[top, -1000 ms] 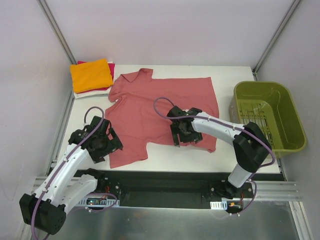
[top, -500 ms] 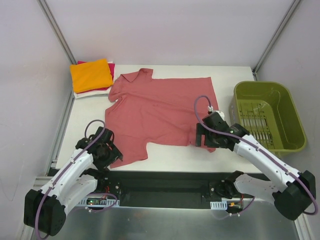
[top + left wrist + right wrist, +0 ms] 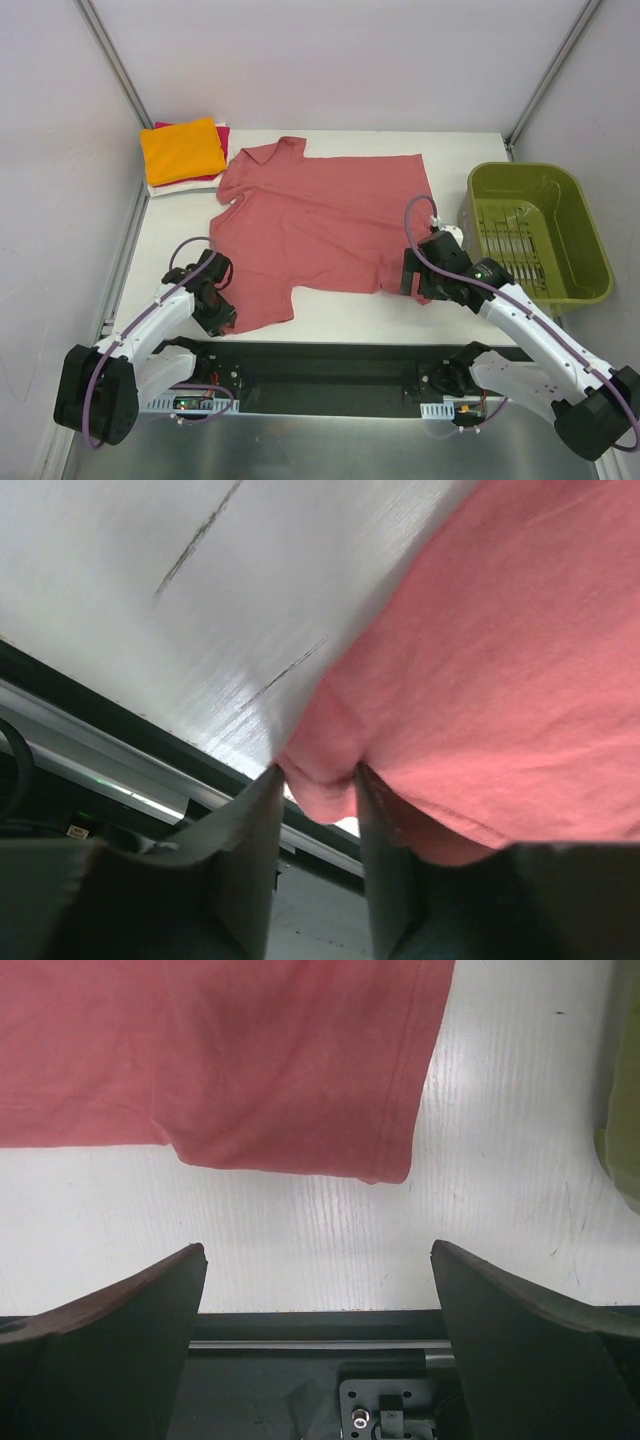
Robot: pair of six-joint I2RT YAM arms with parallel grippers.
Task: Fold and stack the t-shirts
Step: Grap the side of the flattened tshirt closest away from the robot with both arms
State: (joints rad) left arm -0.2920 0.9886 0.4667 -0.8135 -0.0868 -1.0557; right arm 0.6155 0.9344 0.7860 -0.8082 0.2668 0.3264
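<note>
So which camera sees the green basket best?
The top camera: the whole green basket shows there, to the right of the red shirt. The right wrist camera catches only a sliver of its edge, and the left wrist camera shows none of it.

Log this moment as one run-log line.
left gripper: pinching near-left hem corner of salmon-red t-shirt | right gripper: open, empty, short of near-right corner | folded stack: far-left corner

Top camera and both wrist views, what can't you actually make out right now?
Top view: the orange shirt covers the folded shirts beneath; their count is unclear.
Left wrist: the left gripper flanks the salmon shirt corner; clamped or not, unclear.
Right wrist: the green basket is cut by the right edge.
</note>
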